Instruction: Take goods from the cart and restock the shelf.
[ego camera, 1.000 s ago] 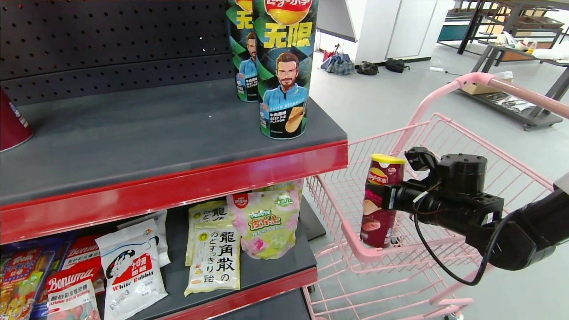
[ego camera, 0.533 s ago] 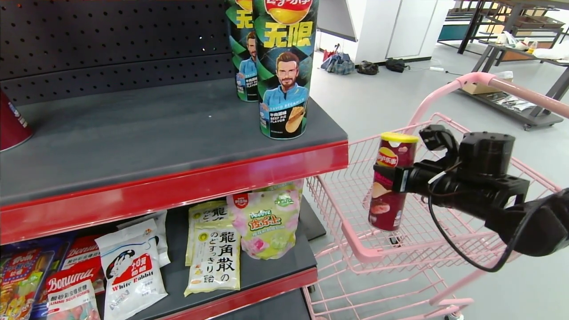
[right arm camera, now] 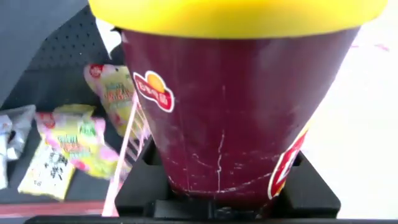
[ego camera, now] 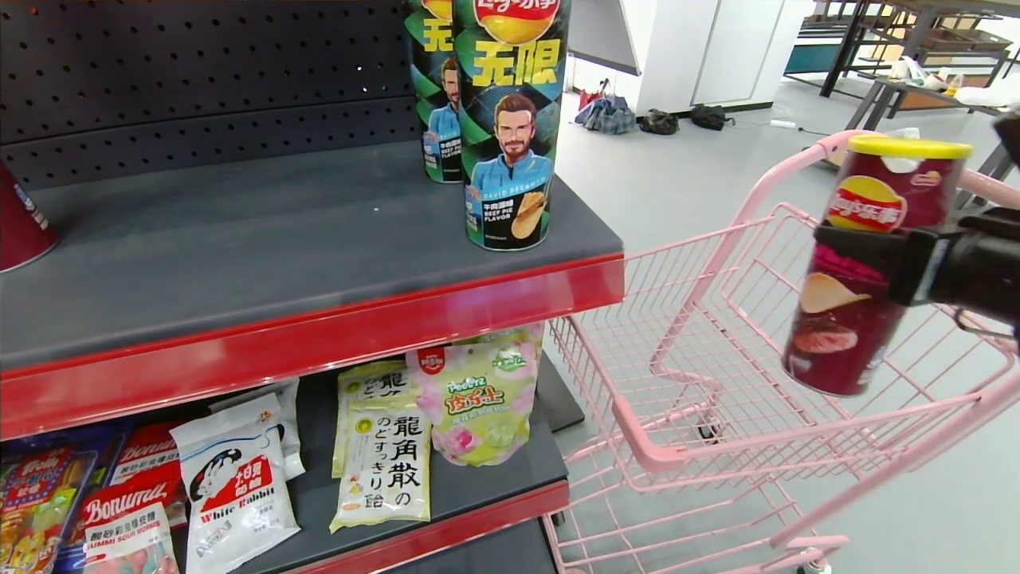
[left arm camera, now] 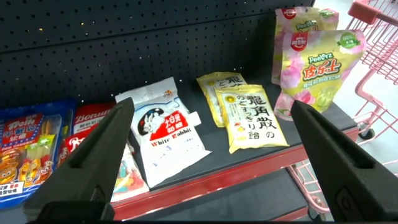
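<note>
Pale grey floor [ego camera: 677,175] ahead of me, white cabinets [ego camera: 717,48] beyond, bags [ego camera: 606,112] heaped below them, dark-framed tables [ego camera: 908,86] on my right

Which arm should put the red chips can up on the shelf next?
The right. Its gripper is shut on the red chips can, held over the pink cart, beside the upper shelf. The left gripper is open and empty, down by the candy bags on the lower shelf.

The right gripper [ego camera: 868,243], holding the can [ego camera: 845,335], ran off the head view's right edge. The green cans [ego camera: 510,119] lost their tops at the upper edge; we could not name the cropped red thing [ego camera: 22,219] at far left.
</note>
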Tool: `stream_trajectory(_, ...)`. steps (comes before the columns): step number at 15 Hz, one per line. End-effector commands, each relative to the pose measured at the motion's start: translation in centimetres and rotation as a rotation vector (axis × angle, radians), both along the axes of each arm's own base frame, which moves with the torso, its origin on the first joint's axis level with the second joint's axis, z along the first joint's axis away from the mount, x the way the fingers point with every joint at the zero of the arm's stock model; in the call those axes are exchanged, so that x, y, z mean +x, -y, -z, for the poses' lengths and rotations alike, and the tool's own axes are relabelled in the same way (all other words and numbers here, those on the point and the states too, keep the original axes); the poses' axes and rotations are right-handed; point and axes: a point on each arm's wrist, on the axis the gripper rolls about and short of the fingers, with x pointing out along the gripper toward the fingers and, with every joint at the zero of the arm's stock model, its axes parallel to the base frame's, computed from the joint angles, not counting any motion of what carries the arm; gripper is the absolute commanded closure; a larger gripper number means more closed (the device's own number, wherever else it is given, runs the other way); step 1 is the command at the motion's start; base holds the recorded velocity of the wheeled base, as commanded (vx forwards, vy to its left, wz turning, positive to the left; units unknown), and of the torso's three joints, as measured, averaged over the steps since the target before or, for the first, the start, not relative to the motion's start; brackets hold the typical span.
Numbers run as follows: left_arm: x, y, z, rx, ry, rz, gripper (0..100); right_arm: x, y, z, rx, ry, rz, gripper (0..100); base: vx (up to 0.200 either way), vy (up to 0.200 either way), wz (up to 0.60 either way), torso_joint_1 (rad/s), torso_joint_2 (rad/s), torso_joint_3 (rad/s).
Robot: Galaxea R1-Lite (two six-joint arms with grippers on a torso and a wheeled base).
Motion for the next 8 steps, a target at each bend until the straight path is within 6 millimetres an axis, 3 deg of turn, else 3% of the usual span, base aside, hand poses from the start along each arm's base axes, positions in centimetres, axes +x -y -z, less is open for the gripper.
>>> stream_trajectory(1, 0.0, 0.0, 0.0, 0.000, -0.001, 0.000, 0, -9.7, 2.7, 1.6, -0.044, 0.012, 0.089, 100, 0.000, 0.000, 0.00, 0.000, 0.00, 0.000)
stream_trajectory(5, 0.0, 0.0, 0.0, 0.000, -0.001, 0.000, 0, -16.9, 3.9, 4.7, -0.072, -0.045, 0.172, 100, 0.000, 0.000, 0.00, 0.000, 0.00, 0.000)
stream_trajectory(8, 0.0, 0.0, 0.0, 0.000, -0.001, 0.000, 0, -18.3, 4.0, 6.2, -0.077, -0.057, 0.179, 100, 0.000, 0.000, 0.00, 0.000, 0.00, 0.000)
